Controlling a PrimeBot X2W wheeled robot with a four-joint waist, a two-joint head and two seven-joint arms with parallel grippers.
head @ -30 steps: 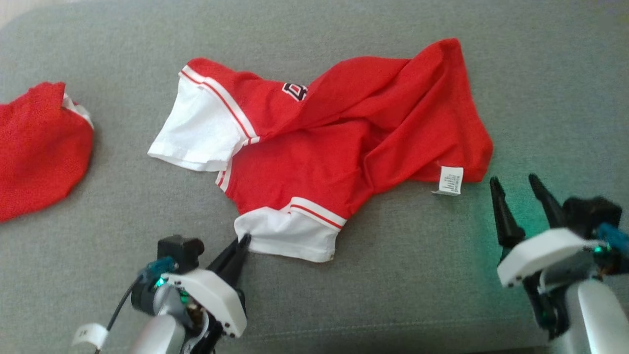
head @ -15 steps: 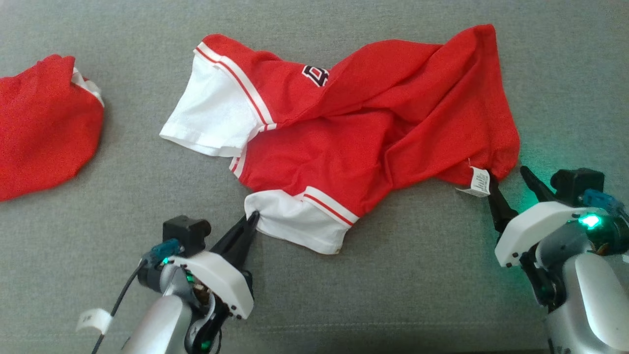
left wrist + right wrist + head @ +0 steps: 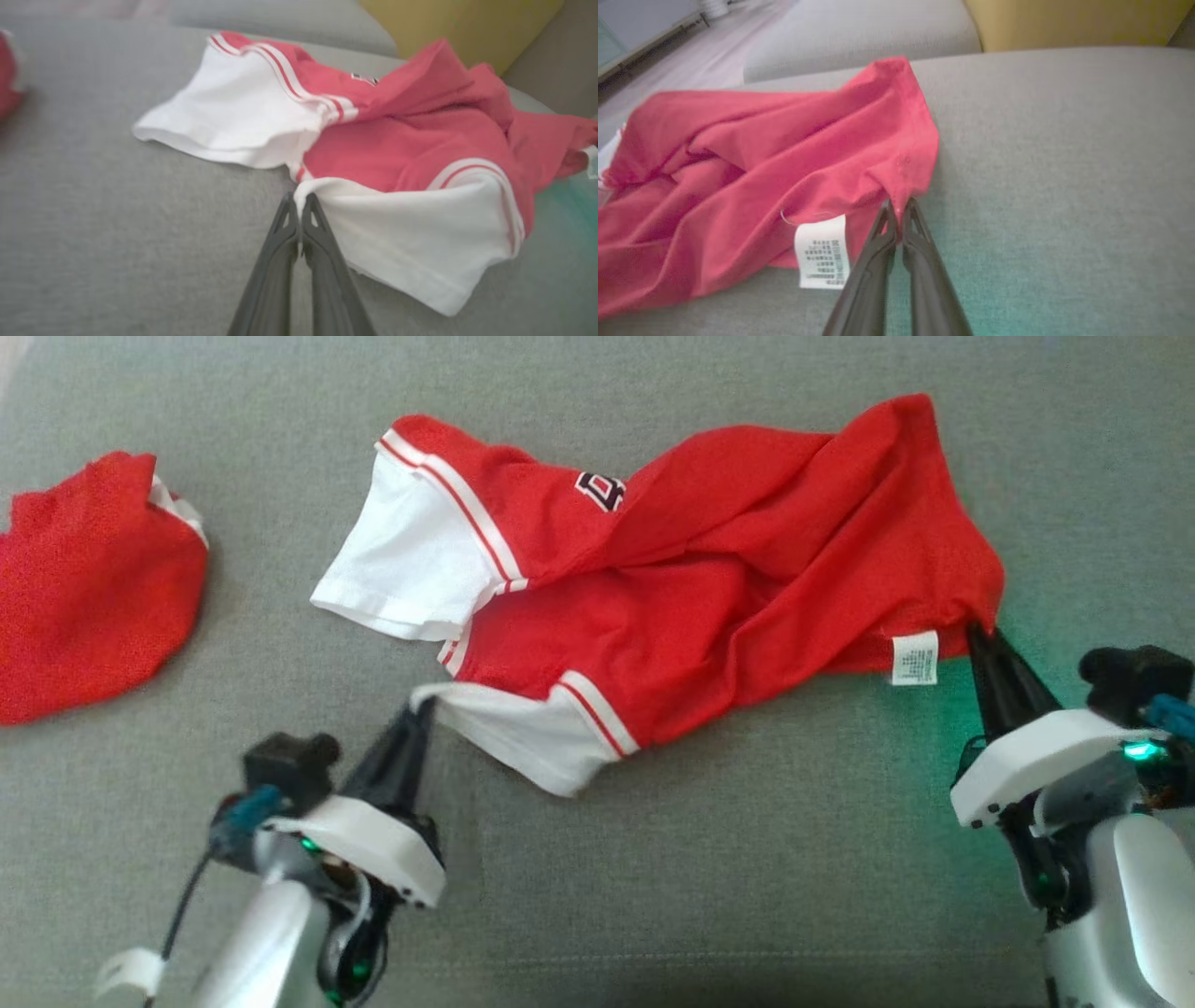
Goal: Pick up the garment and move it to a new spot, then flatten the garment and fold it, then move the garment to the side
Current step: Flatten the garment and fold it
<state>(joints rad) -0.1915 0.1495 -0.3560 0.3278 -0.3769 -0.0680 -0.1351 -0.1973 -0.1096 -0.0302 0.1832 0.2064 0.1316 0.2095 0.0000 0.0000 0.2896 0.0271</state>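
The garment is a red jersey with white, red-striped sleeves, lying crumpled on the grey cushion. My left gripper is shut on the corner of the near white sleeve, its fingertips pinched together in the left wrist view. My right gripper is shut on the red hem corner at the garment's right end, just beside a white care label. The label hangs from the hem in the head view too.
A second red cloth lies at the far left of the grey cushion. A yellow panel and another grey cushion stand behind. Bare cushion stretches along the near edge between my arms.
My right gripper moved up to the hem corner and shut on it. My left gripper has drawn the white sleeve corner out to the left, stretching it. The camera shifted a little.
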